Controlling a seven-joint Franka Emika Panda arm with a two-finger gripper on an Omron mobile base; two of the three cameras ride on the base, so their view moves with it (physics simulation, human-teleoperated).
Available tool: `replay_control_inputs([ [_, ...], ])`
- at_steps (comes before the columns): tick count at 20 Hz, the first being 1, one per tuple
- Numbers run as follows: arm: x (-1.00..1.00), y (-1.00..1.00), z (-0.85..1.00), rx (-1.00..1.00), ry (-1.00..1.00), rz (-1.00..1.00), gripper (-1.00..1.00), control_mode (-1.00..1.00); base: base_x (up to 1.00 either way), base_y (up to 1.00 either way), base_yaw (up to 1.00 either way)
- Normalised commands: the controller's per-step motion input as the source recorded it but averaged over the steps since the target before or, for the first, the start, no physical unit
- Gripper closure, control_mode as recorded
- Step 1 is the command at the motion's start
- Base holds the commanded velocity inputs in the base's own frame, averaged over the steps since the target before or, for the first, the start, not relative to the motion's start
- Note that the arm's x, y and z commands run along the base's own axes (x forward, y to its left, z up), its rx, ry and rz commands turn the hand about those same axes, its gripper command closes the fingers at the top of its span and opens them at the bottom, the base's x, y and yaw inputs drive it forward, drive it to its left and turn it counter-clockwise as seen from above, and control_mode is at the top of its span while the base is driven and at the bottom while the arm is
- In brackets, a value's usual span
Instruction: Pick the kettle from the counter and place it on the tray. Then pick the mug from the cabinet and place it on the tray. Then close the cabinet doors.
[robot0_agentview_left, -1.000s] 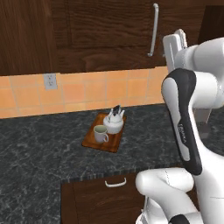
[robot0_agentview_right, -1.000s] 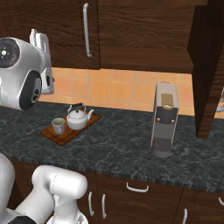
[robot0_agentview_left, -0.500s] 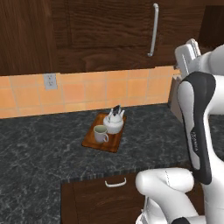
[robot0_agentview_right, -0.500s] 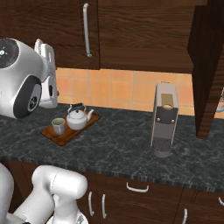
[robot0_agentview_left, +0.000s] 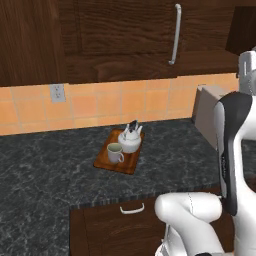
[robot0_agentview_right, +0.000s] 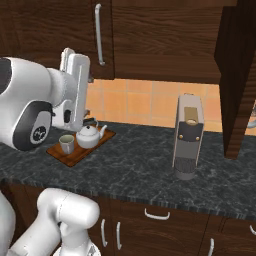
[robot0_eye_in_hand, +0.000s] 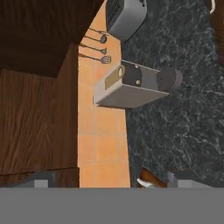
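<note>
The reddish-brown tray (robot0_agentview_left: 129, 165) (robot0_agentview_right: 75, 155) lies on the dark counter (robot0_agentview_left: 45, 165) (robot0_agentview_right: 140, 165). On it stand the white kettle (robot0_agentview_left: 130, 141) (robot0_agentview_right: 90, 136) and the pale mug (robot0_agentview_left: 114, 153) (robot0_agentview_right: 66, 144). My gripper (robot0_eye_in_hand: 112, 180) is open, its fingertips (robot0_eye_in_hand: 41, 179) far apart with nothing between them. The white hand (robot0_agentview_right: 76, 85) hangs above and to the right of the tray, below the wall cabinet (robot0_agentview_right: 165, 40). The left cabinet door (robot0_agentview_left: 125, 30) (robot0_agentview_right: 55, 35) is shut. The right door (robot0_agentview_right: 239, 75) stands swung out, edge-on.
A boxy grey-brown coffee machine (robot0_agentview_right: 187, 135) (robot0_eye_in_hand: 131, 85) stands on the counter to the right of the tray. A toaster (robot0_eye_in_hand: 126, 15) and hanging utensils (robot0_eye_in_hand: 97, 47) lie beyond it. A wall socket (robot0_agentview_left: 58, 92) sits on the orange tiles. Drawers (robot0_agentview_left: 131, 209) are below the counter.
The arm has swung to the right, carrying the open hand away from the shut left door's handle. Kettle, mug and tray have stayed put.
</note>
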Motion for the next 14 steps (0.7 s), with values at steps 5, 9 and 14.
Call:
replay_control_inputs([
  [5, -0.03, -0.95, -0.02, 0.10, -0.19, -0.15, -1.00, -1.00, 0.00, 0.00, 0.00],
  [9, -0.32, -0.92, 0.00, 0.19, -0.02, -0.18, -1.00, -1.00, 0.00, 0.00, 0.00],
  [14, -0.55, -0.80, 0.00, 0.11, -0.02, -0.19, -1.00, -1.00, 0.00, 0.00, 0.00],
])
